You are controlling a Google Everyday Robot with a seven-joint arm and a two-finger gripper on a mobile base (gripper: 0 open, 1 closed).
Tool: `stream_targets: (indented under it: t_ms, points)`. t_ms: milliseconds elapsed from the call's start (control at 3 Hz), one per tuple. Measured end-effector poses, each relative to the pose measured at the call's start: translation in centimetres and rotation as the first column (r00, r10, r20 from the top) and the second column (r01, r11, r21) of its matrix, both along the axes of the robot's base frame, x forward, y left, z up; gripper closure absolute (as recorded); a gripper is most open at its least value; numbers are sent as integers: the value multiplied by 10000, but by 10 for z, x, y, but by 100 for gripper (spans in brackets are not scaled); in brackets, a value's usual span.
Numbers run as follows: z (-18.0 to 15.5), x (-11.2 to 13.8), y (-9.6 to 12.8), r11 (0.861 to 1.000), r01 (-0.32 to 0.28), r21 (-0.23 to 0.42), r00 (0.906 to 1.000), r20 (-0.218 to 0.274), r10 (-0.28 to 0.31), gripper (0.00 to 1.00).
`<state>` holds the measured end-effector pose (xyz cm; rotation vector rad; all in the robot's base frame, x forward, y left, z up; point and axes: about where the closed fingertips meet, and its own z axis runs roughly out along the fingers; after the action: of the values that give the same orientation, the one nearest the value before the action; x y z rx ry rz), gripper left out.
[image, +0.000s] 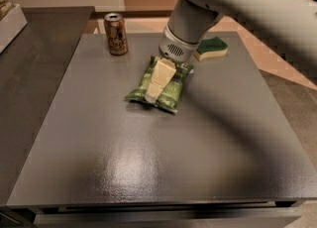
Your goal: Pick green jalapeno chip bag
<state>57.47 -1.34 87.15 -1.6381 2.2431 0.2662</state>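
Note:
The green jalapeno chip bag [174, 89] lies flat on the dark grey table [148, 167], just behind its middle, with its long side running from back right to front left. My gripper [151, 94] hangs from the pale arm that comes in from the upper right. It points down onto the middle of the bag and covers part of its top. Whether it touches the bag I cannot tell. The bag rests on the table.
A brown drink can [116, 33] stands upright behind and left of the bag. A green-and-yellow sponge [212, 48] lies at the back right. A white bin [11, 23] sits on the darker counter at far left. The table's edges fall away right and front.

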Motion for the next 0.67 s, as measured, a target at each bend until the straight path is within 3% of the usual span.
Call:
stream_targets:
  t_ms: [667]
  points:
    - [-19,3,-13,9995,225,-205,9995,-225,-229,0]
